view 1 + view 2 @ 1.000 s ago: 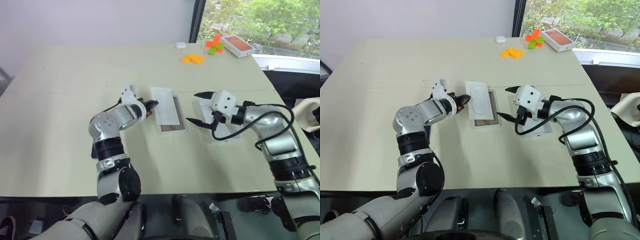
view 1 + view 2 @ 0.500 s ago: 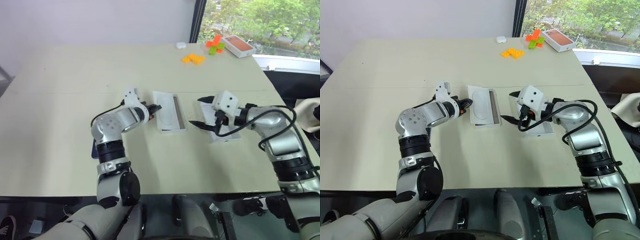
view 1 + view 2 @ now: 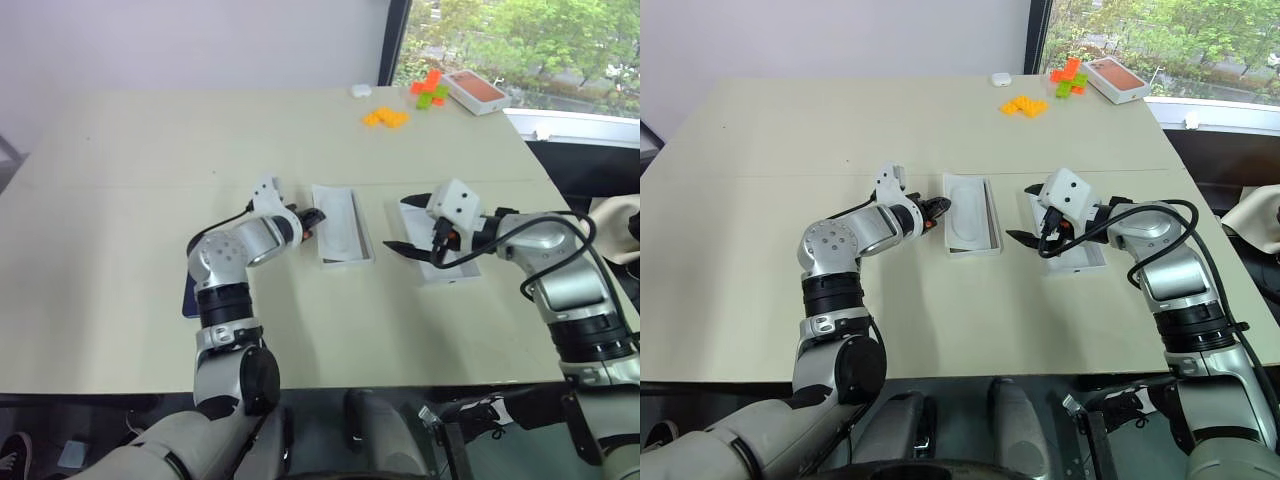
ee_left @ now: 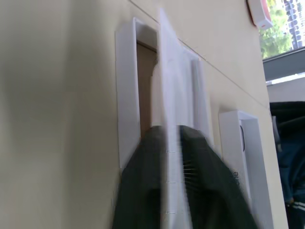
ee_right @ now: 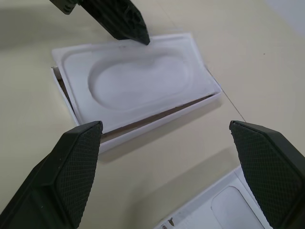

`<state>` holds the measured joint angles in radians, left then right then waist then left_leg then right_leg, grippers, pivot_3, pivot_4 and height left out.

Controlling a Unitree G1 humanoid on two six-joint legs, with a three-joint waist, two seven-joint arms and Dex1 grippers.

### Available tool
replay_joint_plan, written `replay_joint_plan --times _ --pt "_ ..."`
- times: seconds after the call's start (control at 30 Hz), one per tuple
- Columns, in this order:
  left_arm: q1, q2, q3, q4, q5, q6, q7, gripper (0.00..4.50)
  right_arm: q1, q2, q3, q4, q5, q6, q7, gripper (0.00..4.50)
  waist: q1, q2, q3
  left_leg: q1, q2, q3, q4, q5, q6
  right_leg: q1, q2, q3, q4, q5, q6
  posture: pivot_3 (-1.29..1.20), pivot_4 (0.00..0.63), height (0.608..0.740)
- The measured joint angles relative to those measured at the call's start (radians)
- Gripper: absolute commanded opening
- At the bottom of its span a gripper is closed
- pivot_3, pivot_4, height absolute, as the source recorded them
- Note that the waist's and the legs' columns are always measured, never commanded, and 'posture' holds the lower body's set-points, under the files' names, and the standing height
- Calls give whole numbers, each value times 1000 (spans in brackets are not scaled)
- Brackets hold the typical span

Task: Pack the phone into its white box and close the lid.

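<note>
- White all over – found the white box [image 3: 347,262] in the middle of the table [image 3: 120,180], with its long side pointing away from the robot.
- Saw a flat white insert [image 3: 338,220] lying over the top of that box, a bit crooked, so no room yet for anything else inside.
- Spotted the left gripper [image 3: 312,216] right at the left edge of the insert, with the thin edge of the insert running up the middle of the left wrist view.
- Could not tell whether the left gripper was gripping the insert or loose around it.
- Found the right gripper [image 3: 400,221] spread wide open and holding nothing – hanging just right of the box and over the lid [image 3: 450,272].
- Saw the lid flat on the table, to the right of the box and lined up the same way.
- Picked out the phone [image 3: 188,300] as a dark blue strip on the table, partly hidden by the left arm, well to the left of the box and closer to the robot.
- Judged the left arm far nearer to the phone than the right.
- Judged that reaching the phone meant pulling the left gripper back and to the left, away from the box.
</note>
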<state>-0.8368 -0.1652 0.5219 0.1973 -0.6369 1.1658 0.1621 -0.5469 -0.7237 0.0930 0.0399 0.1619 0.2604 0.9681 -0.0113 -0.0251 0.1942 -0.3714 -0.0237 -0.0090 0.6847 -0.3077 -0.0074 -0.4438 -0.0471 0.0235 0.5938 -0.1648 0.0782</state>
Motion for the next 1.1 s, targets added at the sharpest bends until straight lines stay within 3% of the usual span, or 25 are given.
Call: replay_joint_plan --times 0.13,0.5,1.1 --pt "0 0 -2 -1 -27 14 1 3810 0 0 0 0 -2 -5 -3 4500 0 0 0 0 0 0 0 0 0 0 0 0 0 0 0 0 150 740" --pt "-28 15 -124 -147 -75 224 -10 3810 1 20 0 -7 10 2 -9 4500 -1 0 0 0 0 0 0 0 0 0 0 0 0 0 0 0 150 740" --pt "54 187 -209 -257 -45 237 -130 3810 -2 23 -6 -10 22 25 -14 4500 -3 0 0 0 1 0 0 0 0 0 0 0 1 0 0 0 150 740"
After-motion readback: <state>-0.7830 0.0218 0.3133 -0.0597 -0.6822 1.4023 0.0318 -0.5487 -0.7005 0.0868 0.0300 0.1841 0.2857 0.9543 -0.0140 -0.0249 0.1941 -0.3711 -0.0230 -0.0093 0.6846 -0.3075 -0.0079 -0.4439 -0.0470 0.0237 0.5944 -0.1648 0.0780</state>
